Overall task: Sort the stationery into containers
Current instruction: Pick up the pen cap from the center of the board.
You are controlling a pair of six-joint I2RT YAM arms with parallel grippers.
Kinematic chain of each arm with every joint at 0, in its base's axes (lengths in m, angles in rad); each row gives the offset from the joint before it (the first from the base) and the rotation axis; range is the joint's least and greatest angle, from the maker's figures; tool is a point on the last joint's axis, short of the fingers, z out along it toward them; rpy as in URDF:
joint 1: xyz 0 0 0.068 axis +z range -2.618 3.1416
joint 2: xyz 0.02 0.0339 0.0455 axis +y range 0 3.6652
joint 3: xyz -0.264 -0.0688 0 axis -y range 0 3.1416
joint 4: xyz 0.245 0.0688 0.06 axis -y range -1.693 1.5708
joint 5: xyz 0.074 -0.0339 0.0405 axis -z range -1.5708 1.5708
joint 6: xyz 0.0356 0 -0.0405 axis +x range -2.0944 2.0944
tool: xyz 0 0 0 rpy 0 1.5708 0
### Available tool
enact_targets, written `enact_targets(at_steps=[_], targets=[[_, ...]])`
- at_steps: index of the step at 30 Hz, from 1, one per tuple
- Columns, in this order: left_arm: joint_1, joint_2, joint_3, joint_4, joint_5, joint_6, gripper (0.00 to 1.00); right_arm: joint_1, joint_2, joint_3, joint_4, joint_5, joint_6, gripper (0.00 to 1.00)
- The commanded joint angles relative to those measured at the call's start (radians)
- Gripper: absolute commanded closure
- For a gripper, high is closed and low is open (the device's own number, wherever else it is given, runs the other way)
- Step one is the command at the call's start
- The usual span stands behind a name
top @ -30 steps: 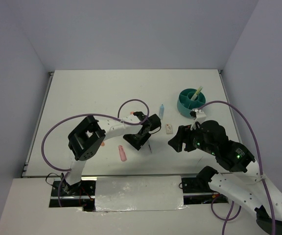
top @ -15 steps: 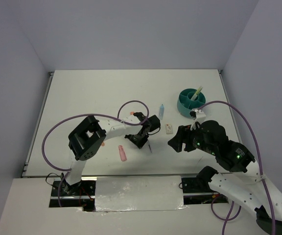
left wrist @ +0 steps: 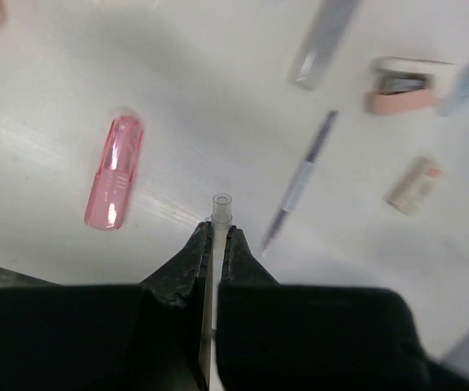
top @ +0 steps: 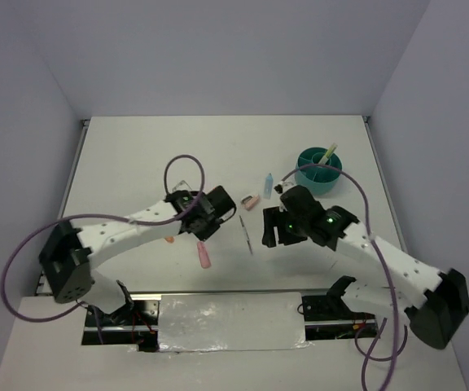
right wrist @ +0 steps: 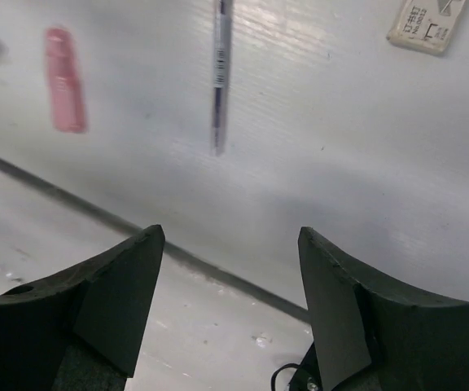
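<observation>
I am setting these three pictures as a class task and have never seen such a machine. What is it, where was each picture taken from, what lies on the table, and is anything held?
These are two white robot arms bolted at the edge of a white table, each ending in a two-finger pincer. The wide picture looks down from above; the other two come from a camera on each wrist. The left pincer is shut on a thin clear pen. The right pincer is open and holds nothing. On the table lie a pink highlighter, a thin clear-and-purple pen, a small white eraser and other small items. The round teal plastic organiser, with a yellow pen standing in it, is where they go.
</observation>
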Motion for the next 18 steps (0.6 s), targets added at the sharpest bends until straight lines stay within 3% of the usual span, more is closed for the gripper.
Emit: enact_targets(at_steps=[1,5,8,13,18], targets=[[0.048,-0.187,-0.021,0.025,-0.114,0.236,1.00,0.033,0.153,0.064,0.080,0.069,-0.030,0.27],[0.141,-0.318,-0.025,0.103,-0.060,0.582,1.00,0.053,0.375,0.147,0.104,0.115,-0.041,0.44],[0.229,-0.378,0.010,0.126,0.024,0.748,1.00,0.092,0.524,0.238,0.095,0.146,-0.044,0.47],[0.327,-0.410,0.065,0.169,0.207,0.916,1.00,0.146,0.703,0.376,0.066,0.198,-0.009,0.48],[0.348,-0.375,0.156,0.145,0.288,1.020,1.00,0.158,0.835,0.445,0.069,0.224,0.031,0.49]])
